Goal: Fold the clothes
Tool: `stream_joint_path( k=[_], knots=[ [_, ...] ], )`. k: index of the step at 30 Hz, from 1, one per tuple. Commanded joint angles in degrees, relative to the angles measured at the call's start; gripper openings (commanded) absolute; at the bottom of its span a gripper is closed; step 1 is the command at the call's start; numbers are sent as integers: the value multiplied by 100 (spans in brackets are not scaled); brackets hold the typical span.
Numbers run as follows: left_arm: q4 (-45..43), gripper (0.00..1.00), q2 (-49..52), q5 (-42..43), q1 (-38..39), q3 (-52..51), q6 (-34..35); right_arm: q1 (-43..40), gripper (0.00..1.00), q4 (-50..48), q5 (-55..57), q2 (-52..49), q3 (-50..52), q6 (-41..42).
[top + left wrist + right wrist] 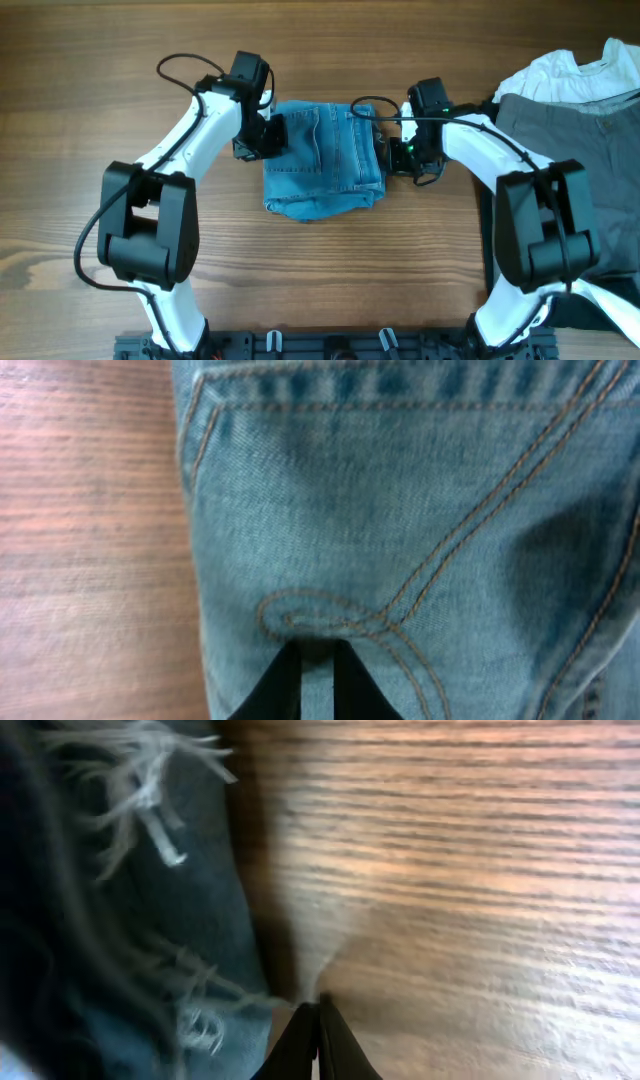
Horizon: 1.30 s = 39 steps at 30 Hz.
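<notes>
- Left gripper [317, 678]: the jaws are drawn almost together. The tips press on the denim just below the curved stitching of a back pocket [400, 560]. Whether a pinch of cloth sits between them cannot be told.
- Right gripper [318, 1038]: closed, with nothing visibly held. The tips are over bare wood just beside the frayed hem [140, 840], and a few loose threads reach toward them.
- Light-blue jeans [322, 160]: gathered into a compact, roughly square bundle in the middle of the tabletop, toward the far edge. The left gripper is at its left edge and the right gripper at its right edge.
- Progress, as judged: the jeans look folded down and close to finished. The bundle's near edge is rounded and uneven and may want squaring.
- Outstanding: the grey trousers [560, 140] lie spread along the right edge. The white top [575, 70] is crumpled at the far right corner, touching the trousers' far end. Neither is folded.
- Room: the tabletop [80, 60] shows bare wood across the left half and in the near strip in front of the bundle. The right side is crowded, as the right arm lies over the trousers' edge. Cables loop near both wrists.
</notes>
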<state>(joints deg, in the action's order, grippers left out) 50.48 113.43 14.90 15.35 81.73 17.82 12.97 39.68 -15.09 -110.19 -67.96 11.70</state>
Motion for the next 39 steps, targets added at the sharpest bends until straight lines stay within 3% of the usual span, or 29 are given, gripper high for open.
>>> stream_joint_path(
  k=[1,5,9,11,12,17,22,24,28,34,39],
  knots=[
    [-273,12,28,138,31,-249,-92,85,6,-133,-623,927,-232,-632],
    [-426,16,28,138,28,-404,-90,122,6,-675,-782,1480,-225,-686],
    [-310,8,24,304,28,-404,-92,127,6,-1545,-787,1386,-127,-247],
    [-149,45,13,378,28,-404,-90,133,11,-1899,-798,1196,-24,-195],
    [-46,49,2,372,28,-404,-96,133,13,-2009,-815,1062,15,-90],
    [299,39,-101,372,28,-404,-243,229,13,-2306,-1189,96,22,149],
    [629,42,-546,372,28,-216,-243,157,11,-2422,-1043,-793,22,1322],
    [728,43,-793,380,35,-136,-236,94,11,-2398,-1189,-866,22,1368],
    [804,45,-1211,393,153,-136,-203,61,12,-2232,-1303,-485,15,1027],
    [874,21,-1163,389,446,-455,509,61,14,-1803,-1014,765,15,756],
    [-2,5,-1073,295,702,-1419,1353,68,17,-1646,-999,1657,15,734]
  ],
)
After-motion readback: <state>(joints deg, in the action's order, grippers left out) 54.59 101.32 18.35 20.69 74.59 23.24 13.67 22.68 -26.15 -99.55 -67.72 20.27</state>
